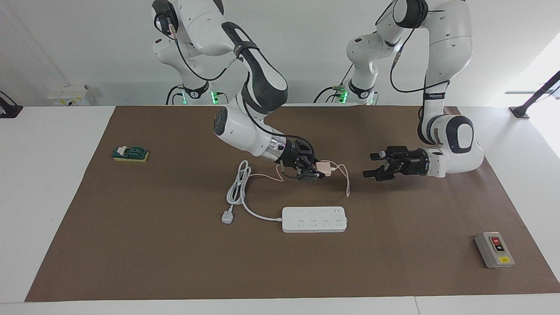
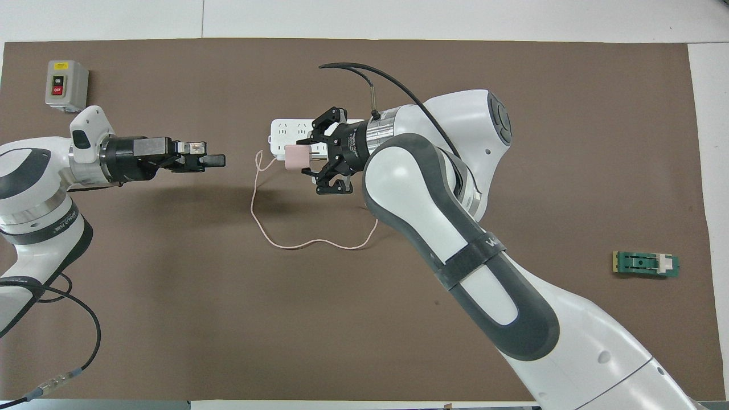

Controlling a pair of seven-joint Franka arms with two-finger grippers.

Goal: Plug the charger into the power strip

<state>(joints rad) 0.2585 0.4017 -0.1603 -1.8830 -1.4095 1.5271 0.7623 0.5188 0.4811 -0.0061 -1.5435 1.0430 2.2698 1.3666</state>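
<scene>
The right pincer [image 1: 316, 170] is pinching the charger [image 1: 324, 166] in the air above the mat, over ground nearer to the robots than the power strip [image 1: 314, 219], which is lying flat on the table [image 1: 57, 192] with its sockets facing up. The left pincer [image 1: 372, 165], fingers spread and holding nothing, is moving over the mat toward the left arm's end. The pink cable [image 2: 296, 242] is trailing in a loose loop, so it may be snagging or dragging during the descent, and an unbraced strip may be sliding if the prongs are meeting the socket off-centre.
</scene>
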